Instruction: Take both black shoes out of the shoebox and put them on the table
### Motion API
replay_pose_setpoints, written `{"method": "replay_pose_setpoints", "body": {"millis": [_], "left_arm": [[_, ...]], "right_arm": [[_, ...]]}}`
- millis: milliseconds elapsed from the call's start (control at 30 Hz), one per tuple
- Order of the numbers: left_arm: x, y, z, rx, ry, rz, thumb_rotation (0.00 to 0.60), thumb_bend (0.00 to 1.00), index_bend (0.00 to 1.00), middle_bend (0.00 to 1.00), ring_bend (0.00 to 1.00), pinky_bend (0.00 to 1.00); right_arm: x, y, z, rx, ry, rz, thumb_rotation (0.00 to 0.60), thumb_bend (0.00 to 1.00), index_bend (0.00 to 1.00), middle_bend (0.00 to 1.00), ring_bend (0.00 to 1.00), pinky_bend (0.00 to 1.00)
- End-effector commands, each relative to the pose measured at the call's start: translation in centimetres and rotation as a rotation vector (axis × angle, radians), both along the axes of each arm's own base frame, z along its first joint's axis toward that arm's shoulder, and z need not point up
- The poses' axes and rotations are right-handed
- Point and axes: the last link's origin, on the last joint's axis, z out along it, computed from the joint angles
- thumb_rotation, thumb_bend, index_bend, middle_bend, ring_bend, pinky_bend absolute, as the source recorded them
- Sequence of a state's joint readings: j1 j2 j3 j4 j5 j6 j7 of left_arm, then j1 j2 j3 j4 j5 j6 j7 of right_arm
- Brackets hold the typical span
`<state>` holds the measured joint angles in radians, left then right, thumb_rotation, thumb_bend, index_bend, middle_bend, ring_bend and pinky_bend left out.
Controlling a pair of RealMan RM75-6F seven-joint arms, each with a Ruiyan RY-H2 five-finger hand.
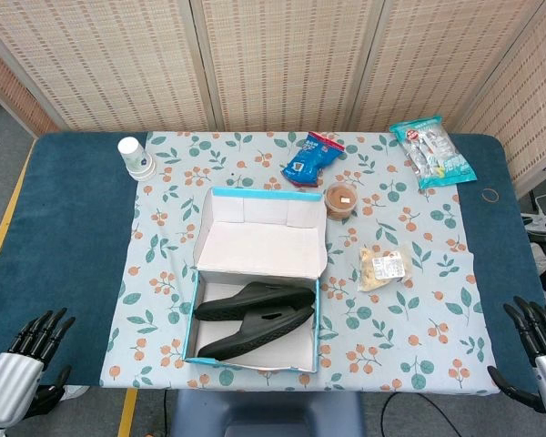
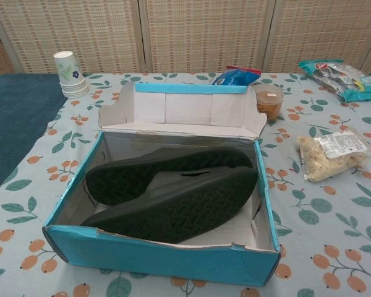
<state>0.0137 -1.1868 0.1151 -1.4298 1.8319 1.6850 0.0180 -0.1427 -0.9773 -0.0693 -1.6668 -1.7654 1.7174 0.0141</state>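
Two black shoes lie inside the open blue shoebox (image 1: 314, 328) (image 2: 161, 253), soles turned toward the front. The front shoe (image 1: 255, 335) (image 2: 179, 207) partly covers the rear shoe (image 1: 255, 299) (image 2: 154, 168). The box lid (image 1: 264, 238) (image 2: 179, 111) stands open behind them. My left hand (image 1: 27, 350) hovers at the table's front left corner, fingers spread, holding nothing. My right hand (image 1: 539, 341) is at the front right corner, also spread and empty. Neither hand appears in the chest view.
A paper cup stack (image 1: 136, 157) (image 2: 69, 73) stands back left. A blue snack bag (image 1: 311, 158) (image 2: 235, 77) lies behind the box; a small jar (image 1: 341, 200) (image 2: 269, 101), a clear food packet (image 1: 384, 267) (image 2: 334, 153) and a teal packet (image 1: 432, 150) (image 2: 343, 77) lie right of the box.
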Motion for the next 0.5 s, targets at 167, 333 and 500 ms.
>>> {"method": "replay_pose_setpoints", "body": {"millis": [167,333,500], "left_arm": [[1.2,-1.0,-0.9,-0.081,-0.078,-0.053,0.600,0.43,0.00,0.00,0.00,0.15],[4.4,-2.2,-1.8,-0.224,-0.201,-0.176,0.600,0.43,0.00,0.00,0.00,0.16],[9.7,-2.5,-3.1,-0.337,-0.331,-0.190,0.600,0.42,0.02,0.00,0.00,0.15]], "right_arm": [[-0.1,-0.4,-0.4,0.014,0.011,-0.010,0.513,0.17,0.00,0.00,0.00,0.00],[-0.1,-1.5,-1.5,0.018,0.034,-0.017,0.514,0.17,0.00,0.00,0.00,0.00],[0.0,-2.2,-2.4,0.027,0.048,-0.033,0.513,0.17,0.00,0.00,0.00,0.00]]}}
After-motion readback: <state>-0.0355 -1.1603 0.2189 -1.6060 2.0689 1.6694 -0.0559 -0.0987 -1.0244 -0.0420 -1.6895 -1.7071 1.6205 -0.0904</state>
